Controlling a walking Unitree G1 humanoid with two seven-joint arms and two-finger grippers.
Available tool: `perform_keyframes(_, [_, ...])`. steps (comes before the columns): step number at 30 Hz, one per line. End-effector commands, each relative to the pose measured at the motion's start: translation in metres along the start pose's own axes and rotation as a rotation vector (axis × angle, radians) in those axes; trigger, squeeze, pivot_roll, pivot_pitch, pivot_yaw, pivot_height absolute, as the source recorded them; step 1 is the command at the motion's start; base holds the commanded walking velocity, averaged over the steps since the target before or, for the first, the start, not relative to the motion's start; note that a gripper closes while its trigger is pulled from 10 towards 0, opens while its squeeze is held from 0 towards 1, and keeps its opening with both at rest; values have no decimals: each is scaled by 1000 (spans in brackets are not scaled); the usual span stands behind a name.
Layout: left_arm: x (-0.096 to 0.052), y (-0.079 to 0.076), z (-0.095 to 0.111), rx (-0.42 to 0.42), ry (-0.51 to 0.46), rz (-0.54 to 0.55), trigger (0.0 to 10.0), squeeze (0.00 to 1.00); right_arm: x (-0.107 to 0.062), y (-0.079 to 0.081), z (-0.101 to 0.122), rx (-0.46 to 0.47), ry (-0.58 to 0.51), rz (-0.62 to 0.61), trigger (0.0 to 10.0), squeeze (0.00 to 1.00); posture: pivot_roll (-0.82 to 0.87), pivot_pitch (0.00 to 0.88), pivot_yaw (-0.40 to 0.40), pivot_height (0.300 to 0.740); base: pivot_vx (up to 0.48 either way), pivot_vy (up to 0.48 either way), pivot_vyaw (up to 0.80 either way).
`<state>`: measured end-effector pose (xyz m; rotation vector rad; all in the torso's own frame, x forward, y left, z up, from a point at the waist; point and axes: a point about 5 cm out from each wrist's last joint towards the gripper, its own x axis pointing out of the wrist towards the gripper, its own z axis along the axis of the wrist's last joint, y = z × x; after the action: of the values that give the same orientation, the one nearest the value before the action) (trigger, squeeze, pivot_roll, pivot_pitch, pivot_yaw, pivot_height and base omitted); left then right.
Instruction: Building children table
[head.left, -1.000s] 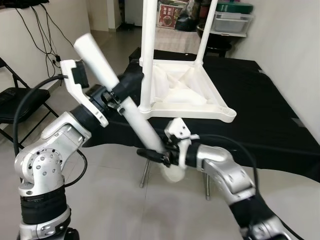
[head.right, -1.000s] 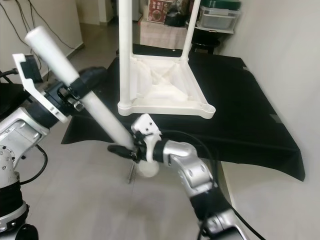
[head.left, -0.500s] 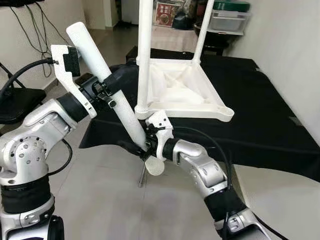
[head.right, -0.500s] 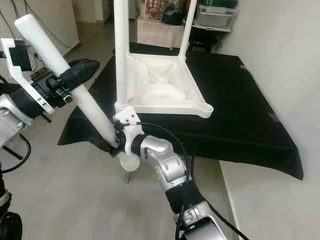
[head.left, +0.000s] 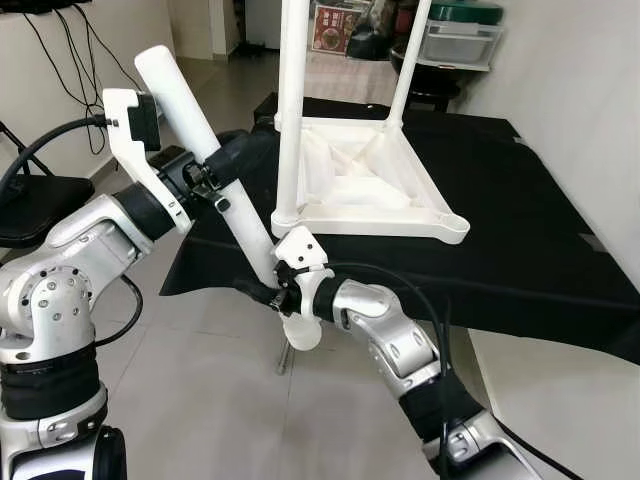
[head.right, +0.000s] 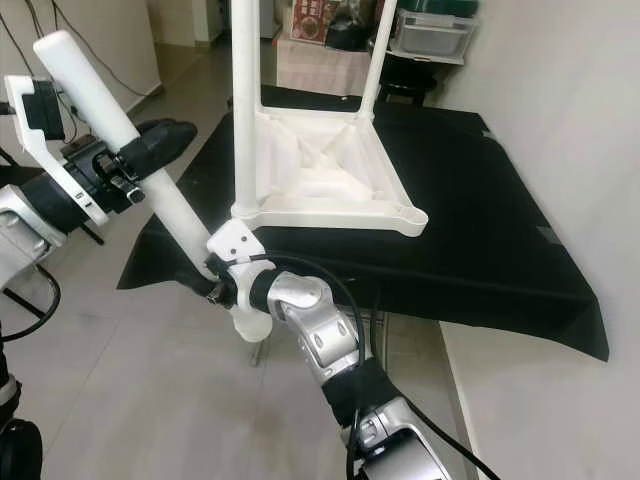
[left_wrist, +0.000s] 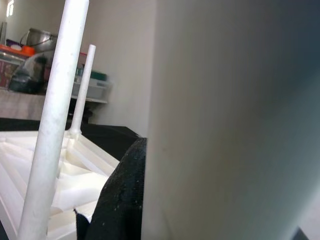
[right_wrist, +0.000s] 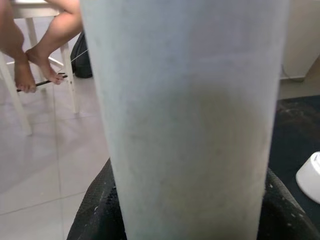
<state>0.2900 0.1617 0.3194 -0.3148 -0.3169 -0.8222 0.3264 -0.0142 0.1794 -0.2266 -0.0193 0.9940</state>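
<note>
Nearest the camera, the right tool (head.left: 272, 293) is clamped on the lower end of a loose white table leg (head.left: 215, 165), just above its rounded foot, which hangs over the tiled floor (head.left: 200, 400) in front of the tabletop's edge. The right wrist view looks along that leg at very close range, with black fingers (right_wrist: 95, 212) pressed against both sides of it.

Higher up the same leg, the left tool (head.left: 225, 165) is closed around its middle. The leg's long axis runs on a slant: its upper, flat-cut end points up toward the robot's left, and its foot end points down toward the robot's right, in front of the near corner of the table.

Behind the leg, an upturned white children's table (head.left: 360, 185) lies top-down on a tabletop draped in black cloth (head.left: 520, 220). Three legs are already fitted and stand upright: one at the near left corner (head.left: 290, 110), two at the far corners (head.left: 408, 65).

Farther back, a clear plastic storage box (head.left: 460, 45) with a green lid sits against the wall; what is in it cannot be made out. Beside it stands a printed carton (head.left: 342, 28). A black folding chair (head.left: 40, 200) and hanging cables (head.left: 60, 50) are off to the robot's left. In the right wrist view, a person's bare feet (right_wrist: 25, 75) rest by white chair legs.
</note>
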Motion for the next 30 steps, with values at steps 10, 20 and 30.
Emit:
perform_keyframes(10, [3, -8, 0, -76, -148, -20, 10000, 1000, -7, -25, -9, 94, 8, -168, 0, 0, -91, 0, -91, 740, 0, 0, 0])
perform_keyframes(20, [-54, 13, -4, 7, -156, 286, 10000, 1000, -65, -92, -37, 320, -15, -626, 0, 0, -81, 0, -99, 740, 0, 0, 0])
perform_keyframes(30, [-100, 5, -94, 160, 180, 583, 10000, 0, -72, -67, -48, 479, -146, -611, 10000, 0, -78, 0, -98, 740, 0, 0, 0])
